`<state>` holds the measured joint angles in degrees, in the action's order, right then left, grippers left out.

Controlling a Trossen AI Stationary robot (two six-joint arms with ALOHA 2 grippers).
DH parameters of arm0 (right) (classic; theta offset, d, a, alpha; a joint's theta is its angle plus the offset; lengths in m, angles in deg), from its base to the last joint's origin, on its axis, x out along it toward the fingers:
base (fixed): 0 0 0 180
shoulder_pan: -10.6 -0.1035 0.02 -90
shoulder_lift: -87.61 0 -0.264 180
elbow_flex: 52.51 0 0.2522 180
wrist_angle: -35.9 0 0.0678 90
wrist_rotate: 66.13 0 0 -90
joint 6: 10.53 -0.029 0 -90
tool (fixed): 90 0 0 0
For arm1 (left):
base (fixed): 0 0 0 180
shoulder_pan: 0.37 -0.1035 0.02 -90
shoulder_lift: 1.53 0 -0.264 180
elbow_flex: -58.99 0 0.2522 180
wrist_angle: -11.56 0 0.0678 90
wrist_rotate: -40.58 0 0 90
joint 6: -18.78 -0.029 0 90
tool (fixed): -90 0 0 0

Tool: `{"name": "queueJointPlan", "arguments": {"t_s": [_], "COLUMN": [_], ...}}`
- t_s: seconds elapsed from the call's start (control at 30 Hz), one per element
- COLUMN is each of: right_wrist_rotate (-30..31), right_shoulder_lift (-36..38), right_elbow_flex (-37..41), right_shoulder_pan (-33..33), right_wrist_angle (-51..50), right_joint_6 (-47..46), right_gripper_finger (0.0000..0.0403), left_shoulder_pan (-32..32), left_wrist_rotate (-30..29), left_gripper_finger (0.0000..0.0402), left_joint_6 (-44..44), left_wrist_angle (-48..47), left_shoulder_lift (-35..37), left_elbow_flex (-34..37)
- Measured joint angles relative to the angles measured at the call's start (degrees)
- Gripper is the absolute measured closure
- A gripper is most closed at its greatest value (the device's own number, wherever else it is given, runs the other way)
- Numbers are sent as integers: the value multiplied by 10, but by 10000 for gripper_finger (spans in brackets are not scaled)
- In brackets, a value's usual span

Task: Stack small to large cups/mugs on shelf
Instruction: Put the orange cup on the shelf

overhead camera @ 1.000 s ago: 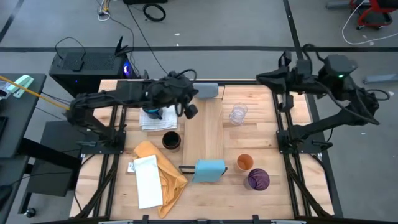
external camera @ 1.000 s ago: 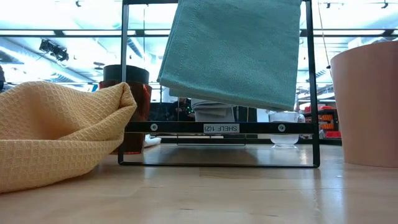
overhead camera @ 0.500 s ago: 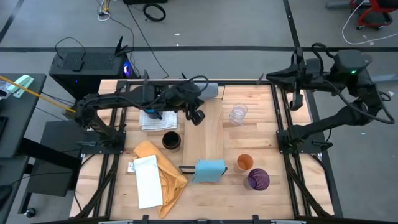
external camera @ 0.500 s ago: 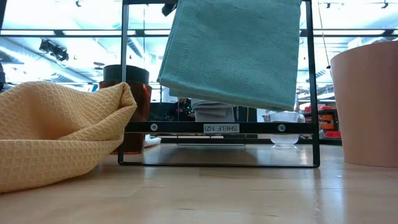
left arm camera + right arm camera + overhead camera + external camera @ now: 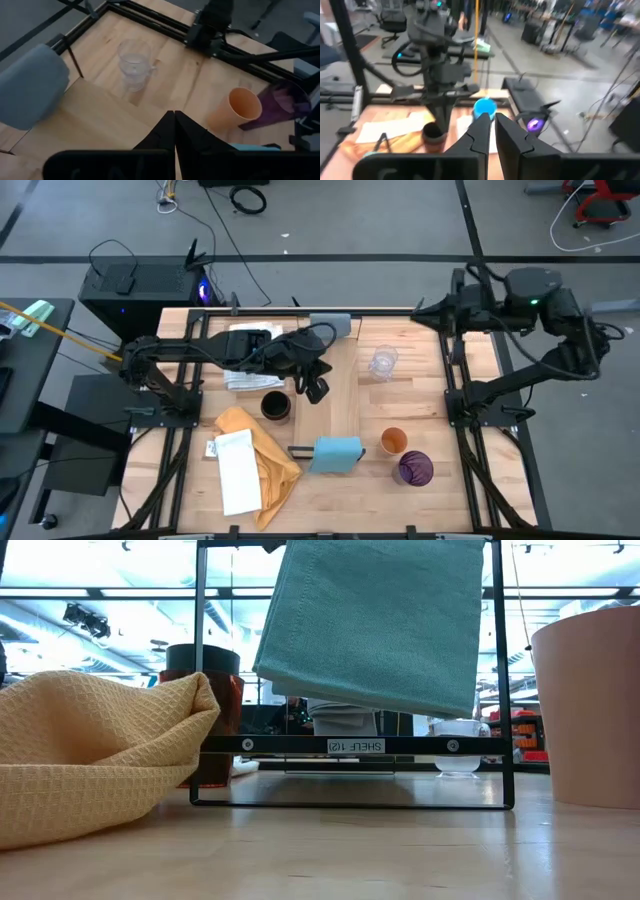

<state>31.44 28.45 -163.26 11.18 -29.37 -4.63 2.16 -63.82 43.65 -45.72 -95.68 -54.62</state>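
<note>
Your left gripper (image 5: 316, 389) hovers over the shelf (image 5: 340, 395), fingers pressed together, holding nothing. Your right gripper (image 5: 490, 120) waits high at the far right edge, fingers nearly closed, empty. Every cup sits off the shelf: clear glass (image 5: 382, 363) right, orange cup (image 5: 393, 441) near right, black cup (image 5: 275, 405) left. Slatted wooden table (image 5: 410, 395), open workshop behind.

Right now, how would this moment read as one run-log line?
left gripper: shut, empty, over shelf | right gripper: shut, raised at table's right edge | clear glass, orange cup, purple cup: on table, unstacked
</note>
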Motion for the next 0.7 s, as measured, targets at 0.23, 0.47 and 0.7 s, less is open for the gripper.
{"name": "queueJointPlan", "arguments": {"t_s": [0.23, 0.47, 0.7], "right_wrist_rotate": [-34, -34, -34], "right_shoulder_lift": [-25, -26, -25], "right_elbow_flex": [0, 0, 0], "right_shoulder_pan": [0, 0, 0], "right_wrist_angle": [-17, -16, -11], "right_joint_6": [-33, -29, -27], "right_gripper_finger": [366, 367, 366], "left_shoulder_pan": [12, 25, 35], "left_wrist_rotate": [18, 28, 46], "left_gripper_finger": [370, 376, 388], "left_joint_6": [0, -12, -20], "left_wrist_angle": [3, 65, 154], "left_shoulder_lift": [0, 0, 0], "left_elbow_flex": [0, 0, 0]}}
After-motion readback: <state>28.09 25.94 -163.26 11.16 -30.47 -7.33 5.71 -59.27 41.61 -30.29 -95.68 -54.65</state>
